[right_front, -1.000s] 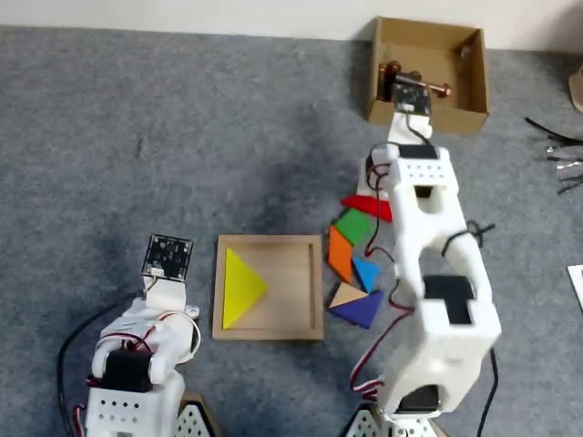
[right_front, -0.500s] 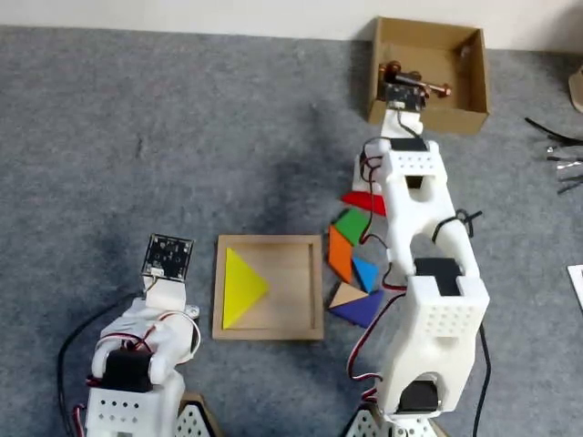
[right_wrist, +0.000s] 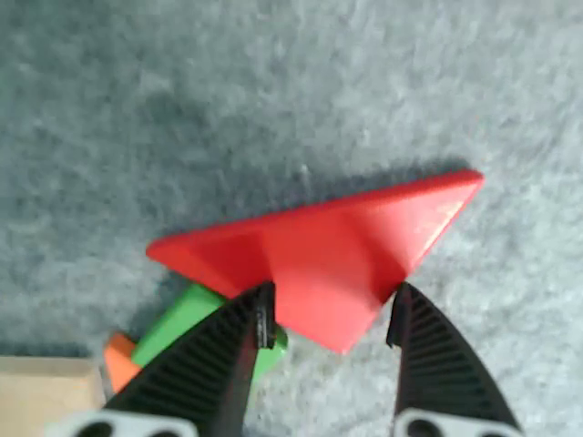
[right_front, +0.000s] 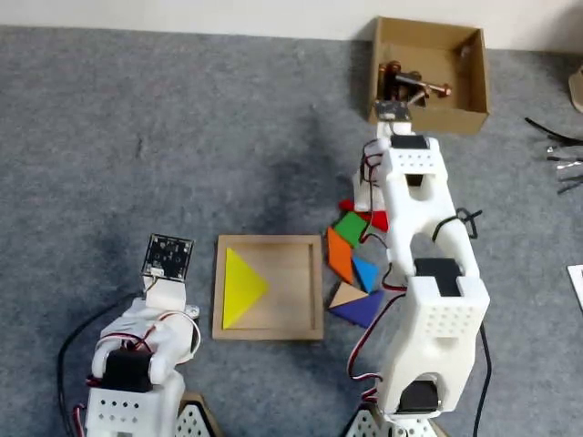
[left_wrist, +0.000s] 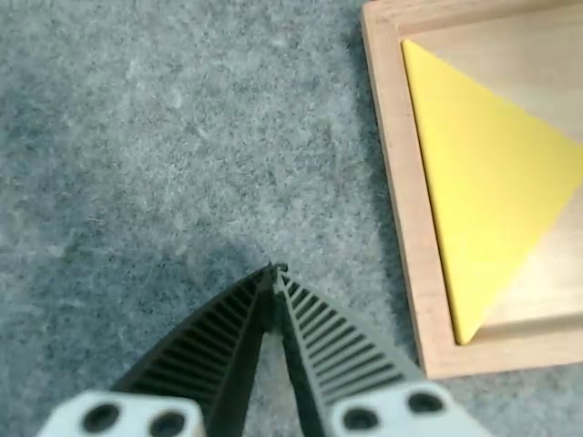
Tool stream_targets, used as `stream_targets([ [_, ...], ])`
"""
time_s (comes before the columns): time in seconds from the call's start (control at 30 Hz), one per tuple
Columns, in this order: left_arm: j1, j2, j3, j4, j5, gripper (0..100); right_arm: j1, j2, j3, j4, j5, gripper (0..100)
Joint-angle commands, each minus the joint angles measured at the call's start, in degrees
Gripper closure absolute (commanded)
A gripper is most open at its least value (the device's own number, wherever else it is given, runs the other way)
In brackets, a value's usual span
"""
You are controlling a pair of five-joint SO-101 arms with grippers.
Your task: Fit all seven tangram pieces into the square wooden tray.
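Shifted over the red triangle (right_wrist: 337, 246), right fingers (right_wrist: 228, 355) straddle it apart; left fingers (left_wrist: 319, 337) rest together.

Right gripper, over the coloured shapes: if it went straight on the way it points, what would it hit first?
Probably the red triangle: the right gripper straddles its corner, fingers open, though the height above it is unclear.

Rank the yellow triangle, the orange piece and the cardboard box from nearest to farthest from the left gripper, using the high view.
1. Yellow triangle, in the tray right beside the left gripper.
2. Orange piece, just off the tray's right side.
3. Cardboard box, at the back right, plainly farthest.
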Motion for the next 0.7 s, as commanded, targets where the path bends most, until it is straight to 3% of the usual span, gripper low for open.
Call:
stream_targets([
  [0.0,0.7,-0.4,1.1,0.3,0.4,99,3.2,-0.3,-0.7,1.3,0.8,80.3],
  [0.3,0.7,-0.4,1.1,0.3,0.4,99,5.8,-0.7,-1.5,4.4,0.8,80.3],
  [0.5,0.7,-0.4,1.1,0.3,0.4,99,5.3,-3.7,-11.2,13.4,0.4,80.3],
  [0.67,0.7,-0.4,1.1,0.3,0.4,99,2.2,-6.1,-16.8,14.5,0.4,80.3],
])
